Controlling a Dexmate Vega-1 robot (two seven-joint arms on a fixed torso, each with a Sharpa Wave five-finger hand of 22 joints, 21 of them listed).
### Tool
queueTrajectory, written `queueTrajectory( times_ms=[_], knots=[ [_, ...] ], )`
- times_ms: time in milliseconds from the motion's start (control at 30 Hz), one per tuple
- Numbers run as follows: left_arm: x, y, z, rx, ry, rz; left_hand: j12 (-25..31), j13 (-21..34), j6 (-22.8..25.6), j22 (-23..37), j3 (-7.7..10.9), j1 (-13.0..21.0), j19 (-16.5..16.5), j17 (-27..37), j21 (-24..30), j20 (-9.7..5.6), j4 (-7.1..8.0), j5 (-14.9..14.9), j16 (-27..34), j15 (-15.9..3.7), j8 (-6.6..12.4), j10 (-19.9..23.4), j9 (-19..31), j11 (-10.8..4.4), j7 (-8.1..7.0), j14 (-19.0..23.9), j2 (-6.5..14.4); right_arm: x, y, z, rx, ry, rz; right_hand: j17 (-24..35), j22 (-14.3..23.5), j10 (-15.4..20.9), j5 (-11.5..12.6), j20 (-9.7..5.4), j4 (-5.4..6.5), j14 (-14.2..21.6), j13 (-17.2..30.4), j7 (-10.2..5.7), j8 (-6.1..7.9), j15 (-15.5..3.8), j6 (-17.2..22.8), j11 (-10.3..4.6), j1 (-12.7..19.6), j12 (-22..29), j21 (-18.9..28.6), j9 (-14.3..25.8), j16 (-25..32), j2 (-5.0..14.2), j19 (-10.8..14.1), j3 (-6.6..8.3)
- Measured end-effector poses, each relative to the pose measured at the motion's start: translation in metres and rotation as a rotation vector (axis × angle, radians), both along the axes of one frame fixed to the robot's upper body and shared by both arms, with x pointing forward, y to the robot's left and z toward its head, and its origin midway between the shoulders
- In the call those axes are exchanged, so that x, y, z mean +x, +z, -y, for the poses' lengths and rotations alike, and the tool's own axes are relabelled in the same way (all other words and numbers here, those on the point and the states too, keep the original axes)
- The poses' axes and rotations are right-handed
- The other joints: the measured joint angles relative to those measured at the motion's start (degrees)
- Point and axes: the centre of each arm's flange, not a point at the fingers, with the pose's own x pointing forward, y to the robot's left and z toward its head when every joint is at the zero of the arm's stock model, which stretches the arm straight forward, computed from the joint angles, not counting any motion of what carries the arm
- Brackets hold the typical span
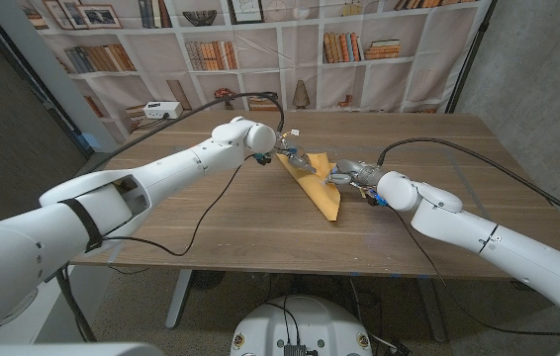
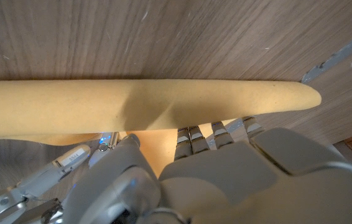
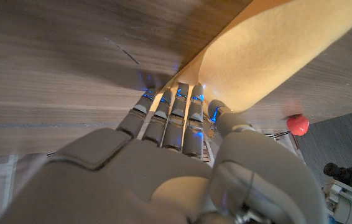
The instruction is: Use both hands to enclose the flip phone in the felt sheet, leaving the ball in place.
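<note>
The mustard felt sheet (image 1: 317, 188) lies folded into a long narrow strip at the table's middle. My left hand (image 1: 290, 157) holds its far end: in the left wrist view the fingers (image 2: 204, 135) reach in under the folded felt (image 2: 145, 106), which bulges slightly there. My right hand (image 1: 351, 175) grips the strip's right side, with fingers (image 3: 175, 109) under the lifted flap (image 3: 269, 50) and the thumb beside it. The flip phone is hidden. A small red ball (image 3: 296, 124) sits on the table past the felt in the right wrist view.
A white box (image 1: 162, 109) stands at the table's far left corner. Black cables (image 1: 428, 143) trail over the table behind both arms. A grey tape strip (image 2: 341, 53) marks the wood. A bookshelf backdrop (image 1: 260, 49) hangs behind the table.
</note>
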Motion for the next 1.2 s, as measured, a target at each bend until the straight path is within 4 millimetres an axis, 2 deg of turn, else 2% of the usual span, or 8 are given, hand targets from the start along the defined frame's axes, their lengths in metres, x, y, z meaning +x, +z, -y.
queueTrajectory(
  times_ms=[233,433,533,700,833,967,1133,1200],
  knots=[
    [0.004,-0.002,0.000,-0.004,-0.002,-0.011,0.0,0.0,0.0,0.0,0.00,-0.1,0.0,0.0,0.0,0.00,0.00,0.0,0.0,0.00,-0.18,0.0,0.0,0.00,0.01,0.0,-0.1,-0.008,0.006,0.008,0.066,0.002,0.040,0.0,0.4,-3.9,-0.8,0.21,-1.00,-1.2,0.3,-1.23,-0.23,0.37,-4.5,-0.84,0.5,-0.1,-0.3,0.0,-0.3,0.47,0.0,-1.00],
    [0.005,-0.003,0.001,-0.007,-0.015,-0.018,0.0,0.0,0.0,0.0,0.00,-0.4,0.0,0.0,0.0,0.00,-0.48,0.0,0.0,0.00,0.03,0.0,0.0,0.00,0.04,0.0,-0.4,-0.024,0.013,0.018,0.116,-0.002,0.098,0.0,0.4,-6.9,-2.9,0.67,-0.43,-2.9,0.3,-1.52,-0.23,0.80,-8.5,-0.84,-3.4,-0.1,-0.7,0.3,-0.3,-3.37,-1.1,-5.82],
    [0.006,-0.003,0.002,-0.006,-0.018,-0.018,0.0,0.0,-0.1,0.0,0.00,-0.4,0.0,0.0,0.0,0.00,-0.47,0.0,0.0,0.00,0.05,0.0,0.0,0.00,0.12,0.0,-0.4,-0.030,0.015,0.021,0.131,-0.007,0.120,0.0,0.4,-8.1,-3.4,0.98,-0.07,-3.7,0.3,-1.41,0.04,0.79,-9.6,-1.08,-5.0,-0.1,-0.9,0.3,-0.3,-4.21,-1.4,-7.28],
    [0.007,-0.004,0.002,-0.006,-0.026,-0.021,0.0,0.0,0.1,0.0,-0.24,-0.6,0.0,0.0,0.0,0.00,-0.71,0.0,0.0,0.00,0.05,0.0,0.0,0.00,-0.10,0.0,-0.6,-0.042,0.017,0.029,0.170,-0.025,0.167,0.0,0.4,-8.4,-3.4,0.71,0.12,-3.7,0.3,-1.62,0.04,0.79,-9.8,-1.15,-5.7,-0.1,-1.0,0.3,-0.3,-4.43,-1.7,-7.60],
    [0.007,-0.005,0.003,-0.006,-0.032,-0.022,0.0,0.0,0.1,0.0,-0.24,-0.8,0.0,-0.2,0.0,0.00,-1.19,0.0,0.0,-0.22,0.04,0.0,0.0,0.00,-0.11,0.2,-0.8,-0.051,0.016,0.035,0.205,-0.039,0.207,0.3,0.4,-9.0,-3.4,0.71,0.17,-4.0,0.3,-1.62,0.25,1.09,-9.8,-0.99,-5.6,-0.1,-1.0,0.3,-0.3,-3.04,-1.7,-7.61],
    [0.006,-0.004,0.003,-0.006,-0.037,-0.020,0.0,0.0,0.1,0.0,-0.24,-0.8,0.0,-0.3,0.0,0.00,-1.18,0.0,0.0,-0.22,0.07,0.0,0.0,0.00,-0.11,0.2,-0.9,-0.059,0.017,0.039,0.252,-0.038,0.255,0.2,0.4,-11.5,-3.1,0.69,0.31,-5.0,0.3,-2.06,0.25,1.12,-11.0,-0.99,-5.4,-0.3,-1.0,0.3,-0.3,-1.67,-1.8,-7.46],
    [0.004,-0.007,0.003,-0.012,-0.049,-0.021,0.0,0.0,0.1,0.0,-0.33,-0.6,0.0,-0.3,0.0,0.00,-1.27,0.0,0.0,-0.22,0.24,0.0,0.0,0.00,-0.12,0.2,-1.1,-0.067,0.014,0.051,0.342,-0.025,0.304,0.1,0.4,-14.6,-3.1,0.30,-0.03,-6.6,0.3,-2.54,0.25,1.69,-13.2,-1.26,-5.5,-0.6,-1.0,0.1,-0.7,-1.55,-2.2,-7.79],
    [0.002,-0.009,0.003,-0.015,-0.053,-0.021,0.0,0.0,0.2,0.0,-0.30,-0.6,0.0,-0.3,0.0,0.00,-1.60,0.0,0.0,-0.22,0.25,0.0,0.0,0.00,-0.20,0.2,-1.1,-0.071,0.017,0.050,0.390,0.008,0.323,0.1,0.4,-15.7,-3.1,0.83,-0.09,-7.7,0.3,-2.65,0.25,1.96,-14.1,-1.27,-5.7,-0.6,-1.2,0.1,-1.0,-1.41,-2.7,-8.20]
  ],
)
